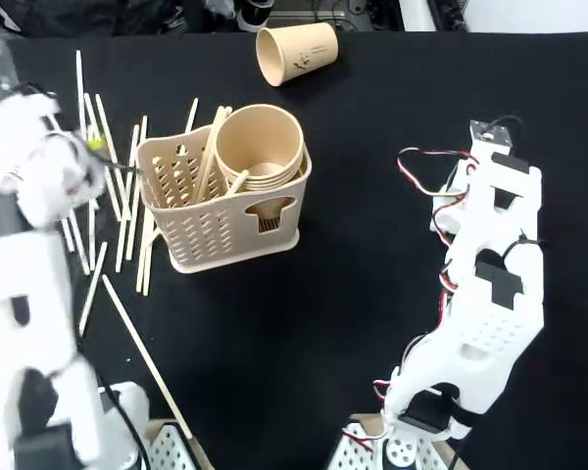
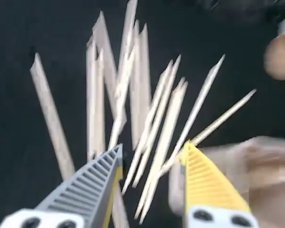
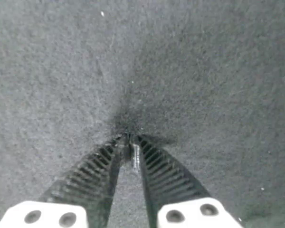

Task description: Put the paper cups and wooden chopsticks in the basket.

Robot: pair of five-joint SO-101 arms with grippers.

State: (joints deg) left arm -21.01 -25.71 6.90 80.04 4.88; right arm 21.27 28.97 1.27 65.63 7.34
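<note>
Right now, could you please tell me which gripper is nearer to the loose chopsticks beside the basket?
Left. The left gripper hangs open directly above the loose chopsticks; the right gripper rests shut on the black cloth, across the basket from them.

The desk [image 1: 353, 147] is covered with a black cloth. In the high view, a beige perforated basket [image 1: 225, 230] is set upright on it, left of centre. A paper cup [image 1: 296, 52] is laid on its side near the far edge, beyond the basket, with its mouth turned to the left. Loose wooden chopsticks [image 1: 127, 211] are scattered flat on the cloth just beside the basket's left wall. One single chopstick [image 1: 145, 354] is laid diagonally, nearer the front edge.
</note>
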